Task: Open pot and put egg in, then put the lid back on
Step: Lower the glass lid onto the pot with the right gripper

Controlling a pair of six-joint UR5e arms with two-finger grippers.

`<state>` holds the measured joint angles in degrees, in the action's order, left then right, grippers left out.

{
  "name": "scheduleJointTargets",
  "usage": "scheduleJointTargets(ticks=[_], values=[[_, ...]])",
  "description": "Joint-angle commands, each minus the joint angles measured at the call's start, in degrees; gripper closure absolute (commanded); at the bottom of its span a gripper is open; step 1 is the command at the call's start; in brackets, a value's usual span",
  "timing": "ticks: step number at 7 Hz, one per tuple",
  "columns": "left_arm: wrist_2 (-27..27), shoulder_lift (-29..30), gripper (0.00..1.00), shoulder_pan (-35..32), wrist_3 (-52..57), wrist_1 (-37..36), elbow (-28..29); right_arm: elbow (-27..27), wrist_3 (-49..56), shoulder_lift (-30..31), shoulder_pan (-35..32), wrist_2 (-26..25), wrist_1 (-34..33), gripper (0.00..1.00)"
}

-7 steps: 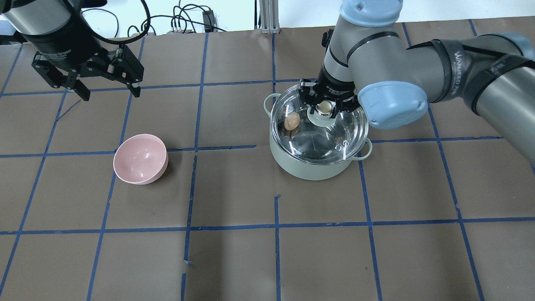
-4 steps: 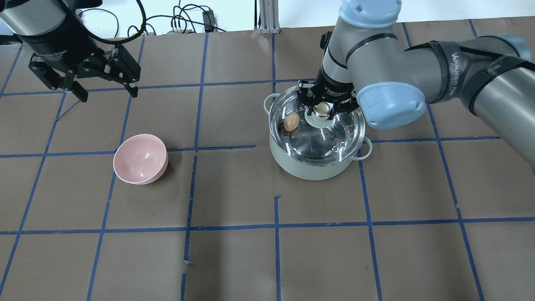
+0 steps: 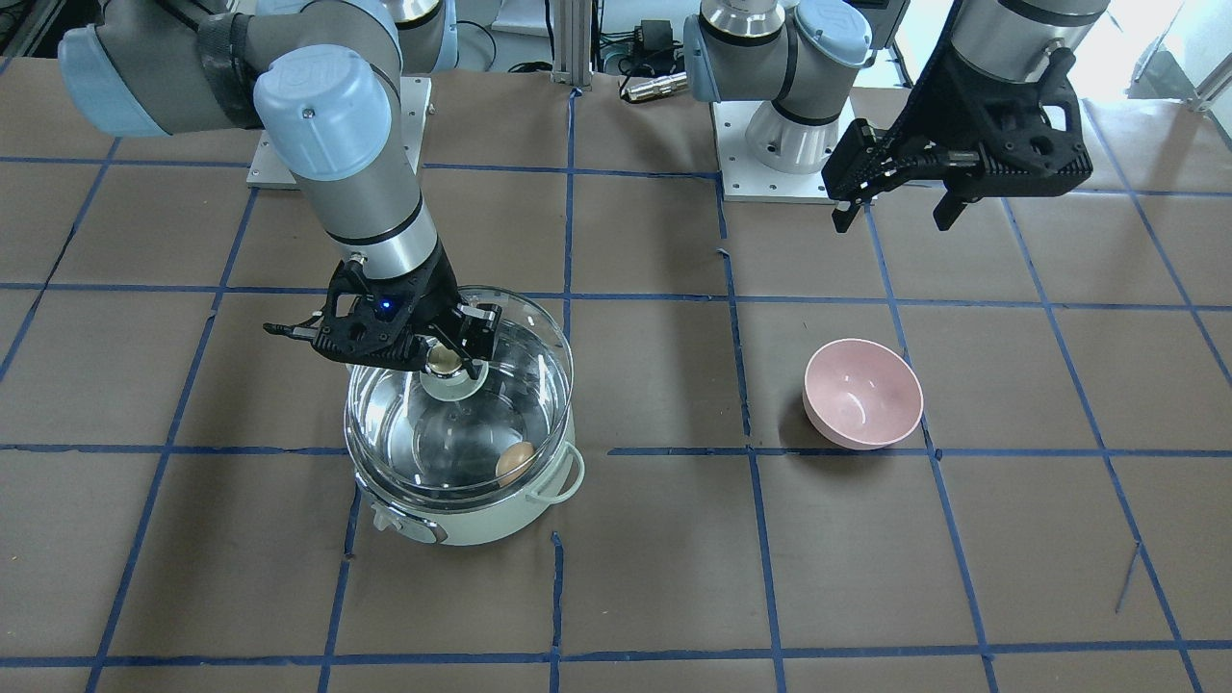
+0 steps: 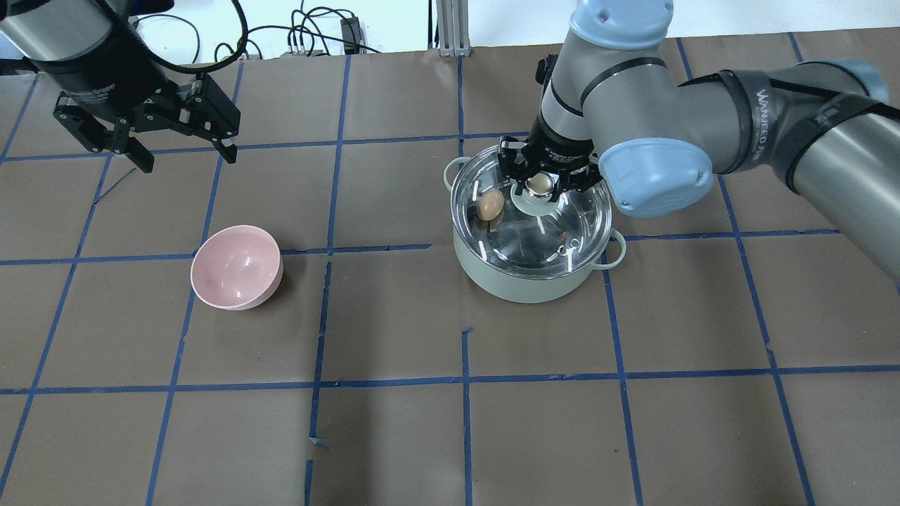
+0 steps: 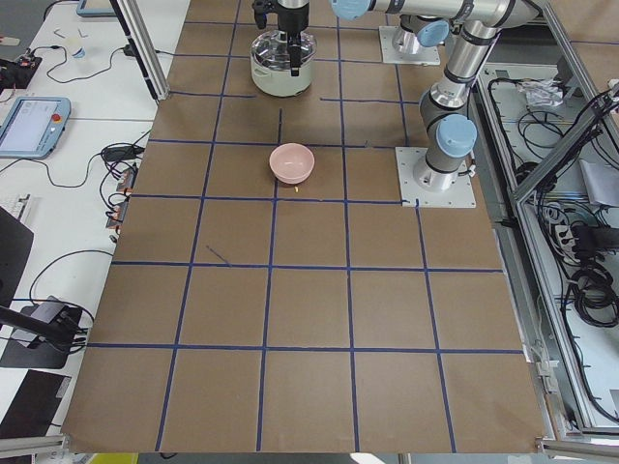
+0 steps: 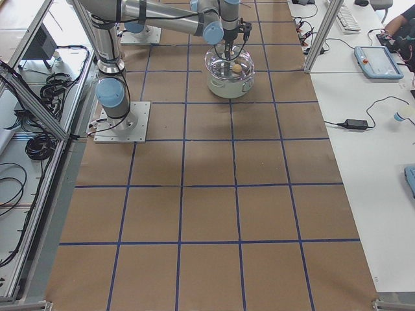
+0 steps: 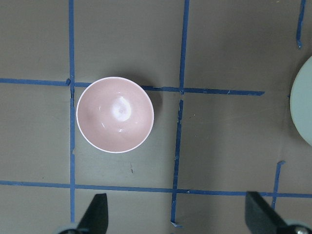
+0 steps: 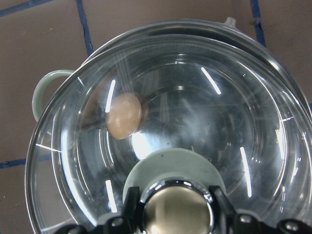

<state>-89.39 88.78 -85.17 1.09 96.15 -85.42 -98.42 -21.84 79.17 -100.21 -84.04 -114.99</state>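
Now the right fingers (image 8: 130, 208) clamp the lid (image 4: 555, 219) by its knob (image 4: 541, 183); it looks unseated, off-centre over the pot (image 4: 520, 284), egg (image 4: 491, 204) inside; centre it, lower it level, then release; left fingers (image 4: 225, 140) hang spread, empty.

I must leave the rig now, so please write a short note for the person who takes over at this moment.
Right gripper: jaws shut on the knob of the lid.
Left gripper: open, empty, up over the table beyond the pink bowl.
The egg lies inside the pot; the lid is over the pot, perhaps not fully seated.
Done: egg in. Left: seat lid, release, withdraw.
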Motion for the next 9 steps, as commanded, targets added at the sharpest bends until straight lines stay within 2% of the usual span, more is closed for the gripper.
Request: scheduleJointTargets(ticks=[1,9], values=[[0.0,-0.1,0.0,0.0,0.0,0.0,0.0,0.1,0.2,-0.4,0.0,-0.1,-0.1,0.6],[-0.2,-0.2,0.0,-0.2,0.2,-0.2,0.0,0.0,1.3,-0.5,0.1,-0.5,-0.2,0.57]])
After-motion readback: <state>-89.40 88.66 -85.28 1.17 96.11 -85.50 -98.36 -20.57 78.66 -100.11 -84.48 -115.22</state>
